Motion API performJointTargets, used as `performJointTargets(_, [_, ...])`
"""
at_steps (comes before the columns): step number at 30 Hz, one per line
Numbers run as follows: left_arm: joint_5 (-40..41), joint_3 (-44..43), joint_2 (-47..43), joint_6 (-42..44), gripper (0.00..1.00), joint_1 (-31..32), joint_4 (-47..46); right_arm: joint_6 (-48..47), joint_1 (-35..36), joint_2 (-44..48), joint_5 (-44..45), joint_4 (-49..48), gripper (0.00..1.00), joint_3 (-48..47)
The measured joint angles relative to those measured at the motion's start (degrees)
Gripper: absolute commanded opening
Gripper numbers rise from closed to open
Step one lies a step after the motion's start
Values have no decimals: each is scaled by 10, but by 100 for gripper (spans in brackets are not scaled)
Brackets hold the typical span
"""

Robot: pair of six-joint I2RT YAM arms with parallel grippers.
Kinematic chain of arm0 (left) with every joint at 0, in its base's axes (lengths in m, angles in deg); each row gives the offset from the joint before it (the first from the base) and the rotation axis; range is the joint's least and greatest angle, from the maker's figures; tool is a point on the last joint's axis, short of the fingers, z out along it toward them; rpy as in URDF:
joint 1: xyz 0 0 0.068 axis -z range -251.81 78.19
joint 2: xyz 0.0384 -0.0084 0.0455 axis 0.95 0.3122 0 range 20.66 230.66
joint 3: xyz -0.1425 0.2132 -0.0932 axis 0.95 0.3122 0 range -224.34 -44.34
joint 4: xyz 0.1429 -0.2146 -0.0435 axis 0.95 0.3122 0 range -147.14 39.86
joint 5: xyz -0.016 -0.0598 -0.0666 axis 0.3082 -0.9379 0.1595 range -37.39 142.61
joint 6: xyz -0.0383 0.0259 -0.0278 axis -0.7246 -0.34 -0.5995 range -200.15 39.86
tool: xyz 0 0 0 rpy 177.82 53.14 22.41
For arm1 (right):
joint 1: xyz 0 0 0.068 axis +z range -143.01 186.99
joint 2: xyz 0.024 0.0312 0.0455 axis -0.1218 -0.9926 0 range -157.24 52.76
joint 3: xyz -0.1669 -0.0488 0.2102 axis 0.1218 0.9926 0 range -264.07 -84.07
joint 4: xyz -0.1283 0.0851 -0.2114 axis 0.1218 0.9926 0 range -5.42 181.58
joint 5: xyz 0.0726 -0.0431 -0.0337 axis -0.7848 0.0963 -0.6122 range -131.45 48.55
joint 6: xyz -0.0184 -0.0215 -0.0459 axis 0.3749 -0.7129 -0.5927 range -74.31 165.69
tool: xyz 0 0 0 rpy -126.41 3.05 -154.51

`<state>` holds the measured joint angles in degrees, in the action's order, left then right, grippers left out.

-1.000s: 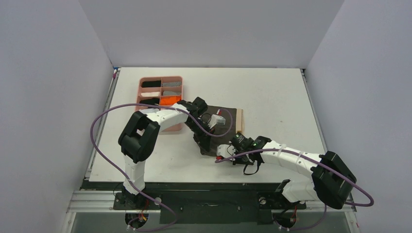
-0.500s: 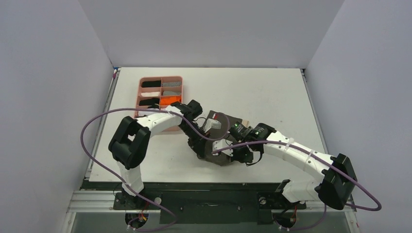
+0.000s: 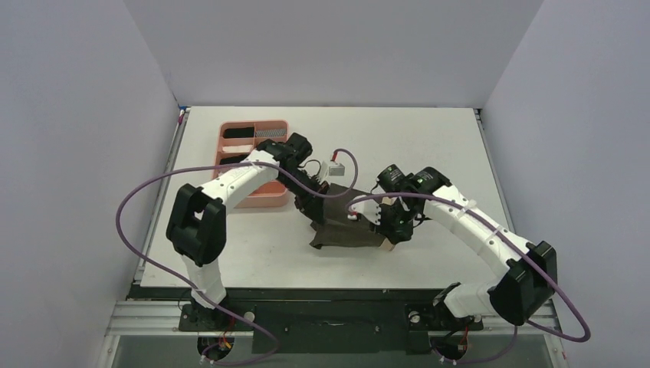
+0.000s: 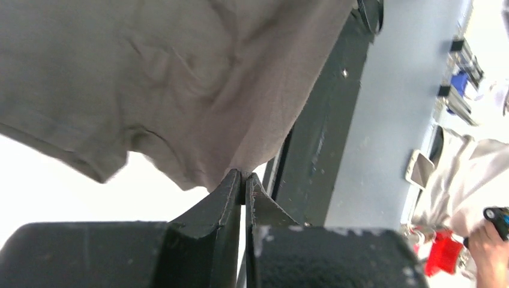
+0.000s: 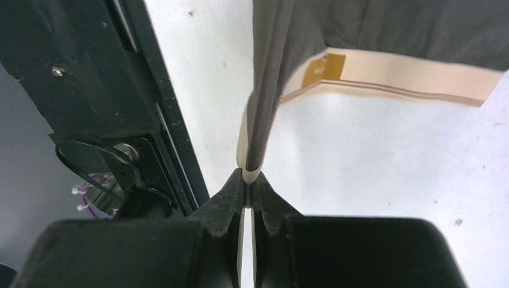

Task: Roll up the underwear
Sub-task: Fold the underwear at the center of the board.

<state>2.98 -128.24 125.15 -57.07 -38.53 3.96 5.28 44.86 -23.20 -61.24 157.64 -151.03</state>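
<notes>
Gripping the underwear (image 3: pixel 346 228) at two places now: a fold of grey-brown hem pinched at the very tips of the left gripper (image 4: pixel 242 175), and the edge of the beige waistband (image 5: pixel 390 77) nipped just as tightly in the right gripper (image 5: pixel 248 175), with no gap showing between either pair of jaws. Spread flat on the desk (image 3: pixel 429 138) a second ago, waistband at the far right; since then raised and turned over, now hanging slack between the two grippers and draping away ahead of each, with the waistband swung round to just beneath the right gripper. Hard to tell whether the lower edge touches the desk. Well apart from the pink tray (image 3: pixel 230 136), off to the left of the left gripper. Probably a flip or fold to square the cloth up; no roll started yet, so most of the task still ahead.
</notes>
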Motion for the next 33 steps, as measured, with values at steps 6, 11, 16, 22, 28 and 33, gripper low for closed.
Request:
performJointTargets(6, [33,-95,54,-41,0,-10,-25,-47,-85,-61,-21,22,0,-33])
performJointTargets(11, [63,-167,115,-69,0,-12,-46,-86,-140,-125,-41,45,0,-94])
performJointTargets(16, [93,-211,158,-87,0,-18,-52,-114,-171,-186,-47,63,2,-160])
performJointTargets(22, [139,-261,189,-101,0,-26,-66,-136,-190,-265,-47,78,4,-236])
performJointTargets(28, [179,-296,213,-107,0,-31,-93,-150,-211,-344,-43,79,6,-299])
performJointTargets(33, [195,-310,242,-113,0,-31,-108,-160,-218,-396,-30,78,9,-327])
